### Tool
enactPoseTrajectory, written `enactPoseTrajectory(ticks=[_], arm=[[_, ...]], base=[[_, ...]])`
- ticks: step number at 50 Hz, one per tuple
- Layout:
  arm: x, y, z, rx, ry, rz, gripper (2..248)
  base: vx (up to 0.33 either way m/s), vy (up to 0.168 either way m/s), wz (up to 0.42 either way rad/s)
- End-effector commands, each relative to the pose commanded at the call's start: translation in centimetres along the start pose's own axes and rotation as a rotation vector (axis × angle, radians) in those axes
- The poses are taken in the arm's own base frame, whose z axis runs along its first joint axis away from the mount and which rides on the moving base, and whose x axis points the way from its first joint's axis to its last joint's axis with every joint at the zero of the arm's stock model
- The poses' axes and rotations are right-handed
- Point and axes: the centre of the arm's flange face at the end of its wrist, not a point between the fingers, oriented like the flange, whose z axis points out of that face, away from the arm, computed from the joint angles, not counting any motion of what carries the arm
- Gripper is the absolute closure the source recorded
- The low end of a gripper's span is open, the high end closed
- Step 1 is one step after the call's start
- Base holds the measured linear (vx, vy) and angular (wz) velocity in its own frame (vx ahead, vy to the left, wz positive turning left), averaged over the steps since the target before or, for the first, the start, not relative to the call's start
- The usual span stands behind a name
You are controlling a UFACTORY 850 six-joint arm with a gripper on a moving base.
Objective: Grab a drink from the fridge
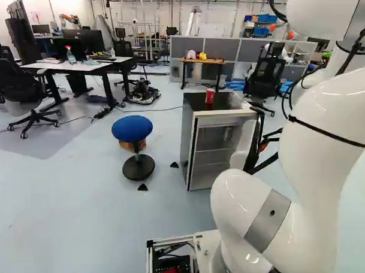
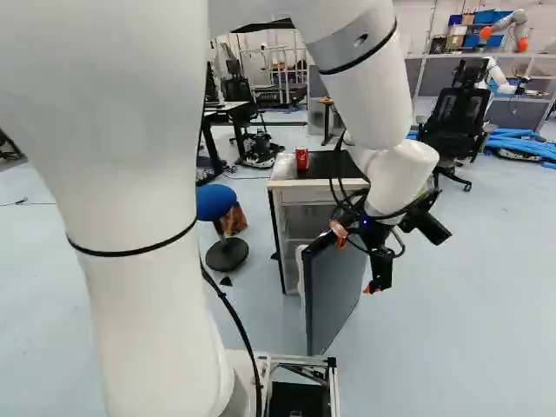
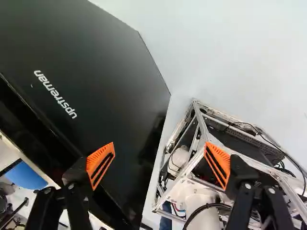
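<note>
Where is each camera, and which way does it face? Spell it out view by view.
Left base view: behind the arm, to its left, looking ahead and slightly down; the arm fills the right.
Right base view: behind the arm, to its right, facing likewise; shows the arm, the hand and the open fridge door.
Wrist view: on the wrist, looking along the hand, past the door to the robot's base.
Both base views share the fridge and blue stool.
</note>
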Motion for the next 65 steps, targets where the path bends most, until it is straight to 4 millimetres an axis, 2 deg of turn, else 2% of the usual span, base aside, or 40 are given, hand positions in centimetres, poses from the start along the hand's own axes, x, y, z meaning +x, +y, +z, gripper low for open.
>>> enactPoseTrajectory(ticks=[65], arm=[[-7.8,-7.6,2.3,-0.006,0.175,-0.242,3]], base=[[0.000,0.000,0.000]])
